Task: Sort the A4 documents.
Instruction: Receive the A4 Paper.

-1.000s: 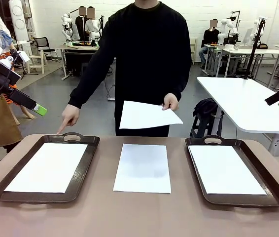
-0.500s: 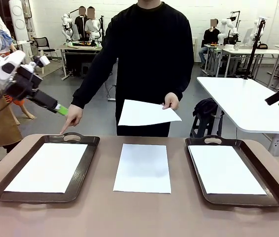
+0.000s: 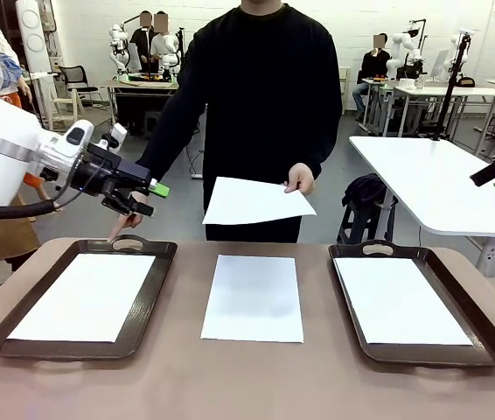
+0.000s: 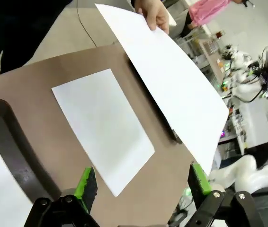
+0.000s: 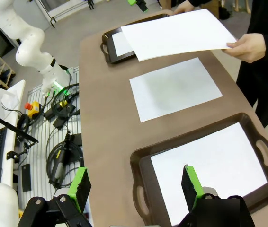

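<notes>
Gaping in their wrist view, the left jaws face the held sheet (image 4: 172,80).

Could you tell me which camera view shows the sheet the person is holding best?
The right wrist view: the held sheet lies whole from above, most corners clear, the person's hand pinching one edge. The front view shows the sheet strongly foreshortened; the left wrist view shows the sheet large but skewed.

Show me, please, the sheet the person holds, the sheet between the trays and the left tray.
Held sheet (image 3: 256,203): front view, its middle.
Table sheet (image 3: 254,297): front view, centre.
Left tray (image 3: 149,297): front view, right wall.
</notes>
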You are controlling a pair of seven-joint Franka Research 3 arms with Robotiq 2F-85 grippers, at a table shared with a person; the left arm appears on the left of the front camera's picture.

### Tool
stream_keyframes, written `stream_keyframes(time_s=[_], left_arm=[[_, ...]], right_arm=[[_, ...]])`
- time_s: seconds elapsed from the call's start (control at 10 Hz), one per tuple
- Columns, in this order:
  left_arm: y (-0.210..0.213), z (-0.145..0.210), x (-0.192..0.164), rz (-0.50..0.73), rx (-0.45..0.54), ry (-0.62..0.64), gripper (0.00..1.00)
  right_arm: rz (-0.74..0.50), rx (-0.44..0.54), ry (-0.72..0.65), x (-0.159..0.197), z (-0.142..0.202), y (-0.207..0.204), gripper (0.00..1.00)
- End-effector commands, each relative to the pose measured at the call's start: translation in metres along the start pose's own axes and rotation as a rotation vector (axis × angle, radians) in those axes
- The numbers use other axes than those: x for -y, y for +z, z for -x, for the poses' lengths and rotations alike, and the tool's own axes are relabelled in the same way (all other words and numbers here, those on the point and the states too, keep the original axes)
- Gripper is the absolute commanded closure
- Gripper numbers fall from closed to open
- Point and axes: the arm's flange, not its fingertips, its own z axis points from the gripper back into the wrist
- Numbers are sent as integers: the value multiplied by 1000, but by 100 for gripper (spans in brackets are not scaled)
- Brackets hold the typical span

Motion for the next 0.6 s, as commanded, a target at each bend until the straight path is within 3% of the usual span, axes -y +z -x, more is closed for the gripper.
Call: stream_keyframes(time_s=[0.0, 0.5], left_arm=[[-16, -19, -3, 74, 32, 107, 0], [-72, -37, -22, 177, 55, 232, 0]], right_arm=[[-1, 2, 1, 0, 0, 0, 0], [-1, 2, 1, 0, 0, 0, 0]])
